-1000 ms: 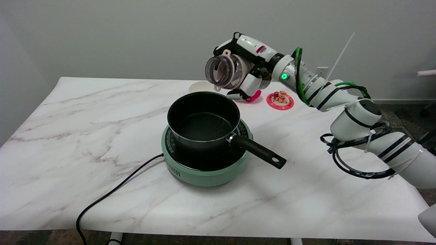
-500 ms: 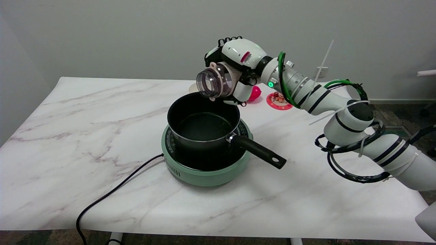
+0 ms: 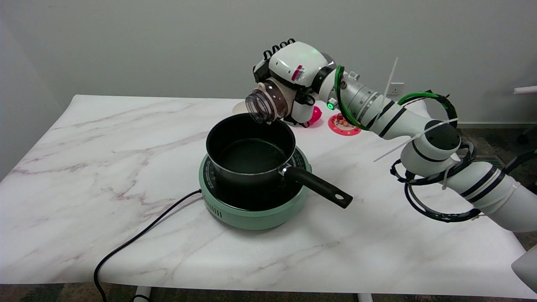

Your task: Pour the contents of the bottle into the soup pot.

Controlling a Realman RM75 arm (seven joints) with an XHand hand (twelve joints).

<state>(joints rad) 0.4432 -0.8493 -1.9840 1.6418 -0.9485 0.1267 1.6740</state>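
**Bottle tipped over the pot**

Bottle [image 3: 267, 102] count is one: clear plastic, round, wide-mouthed, with a pale collar behind the threaded neck. The robot hand [image 3: 293, 79] wraps its fingers around the body and holds it in the air over the far rim of the one soup pot [image 3: 251, 152], mouth slanting down and to the left. The pot is black, round and deep, with a straight black handle pointing right, and stands on one mint-green round hotplate [image 3: 255, 212]; one black cord [image 3: 138, 239] runs from it across the white marbled desk [image 3: 105, 167] and off the near edge. Behind the arm lie one pink ball-like thing [image 3: 314, 114] and one red disc [image 3: 345, 124] bearing small bits. Against half a second ago, the mouth points more steeply downward and the hand's back has rolled further upward.
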